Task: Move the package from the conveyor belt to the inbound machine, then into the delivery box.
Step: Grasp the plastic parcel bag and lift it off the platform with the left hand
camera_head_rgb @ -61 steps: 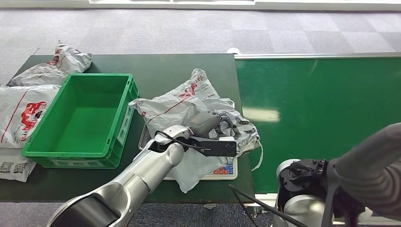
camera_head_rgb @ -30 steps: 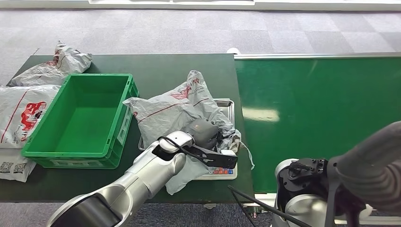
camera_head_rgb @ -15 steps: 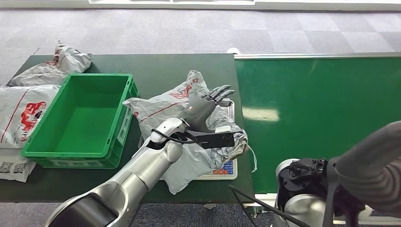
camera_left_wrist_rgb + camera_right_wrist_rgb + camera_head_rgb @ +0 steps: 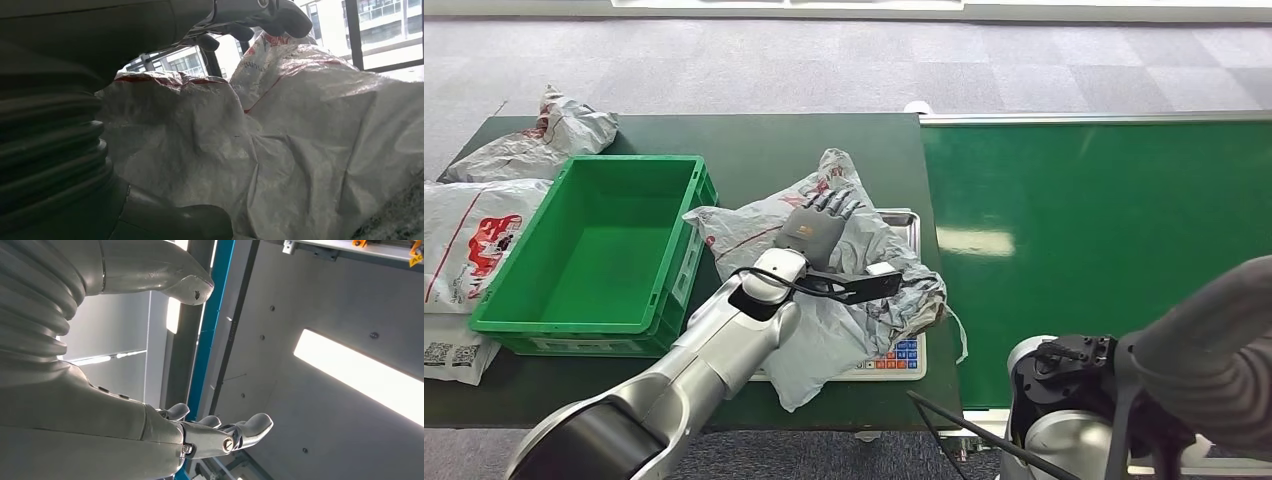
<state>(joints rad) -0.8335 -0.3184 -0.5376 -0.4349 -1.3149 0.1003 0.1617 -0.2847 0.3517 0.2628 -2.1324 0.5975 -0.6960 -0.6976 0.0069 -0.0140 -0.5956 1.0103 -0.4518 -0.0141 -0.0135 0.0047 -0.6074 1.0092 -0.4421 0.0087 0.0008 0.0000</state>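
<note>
A: Where is the package (image 4: 824, 270) lying?

B: The crumpled grey-white bag with red print sits on the inbound machine (image 4: 894, 360), a flat metal-topped scale with coloured keys at its front edge. That machine stands at the right end of the dark green table (image 4: 754, 140), hard against the conveyor belt (image 4: 1104, 230). One flap of the bag reaches toward the right side of the delivery box (image 4: 594, 250), the green crate on the left part of the table.

A: And the left hand (image 4: 819, 225)?

B: From the head view it is above the package, fingers (image 4: 839, 205) stretched and spread, pointing toward the table's far edge, holding nothing. Whether the palm touches the plastic I cannot tell from there.

A: Does the wrist camera help?

B: Somewhat. The left wrist view looks along the package (image 4: 280, 150) from very close: the fingers (image 4: 260, 15) arch over a raised fold and the thumb (image 4: 190, 225) lies apart on the other side, so the hand (image 4: 165, 30) is unclenched around the bag, not clamped on it.

A: The right hand?

B: The right wrist view has the right hand (image 4: 150, 405) against a ceiling with a light strip (image 4: 360, 375), fingers (image 4: 240, 432) gently curved, thumb (image 4: 175, 280) well apart, nothing in it.

A: Anything else on the table?

B: More bags (image 4: 484, 220) lie at the left end, beside the crate.
</note>
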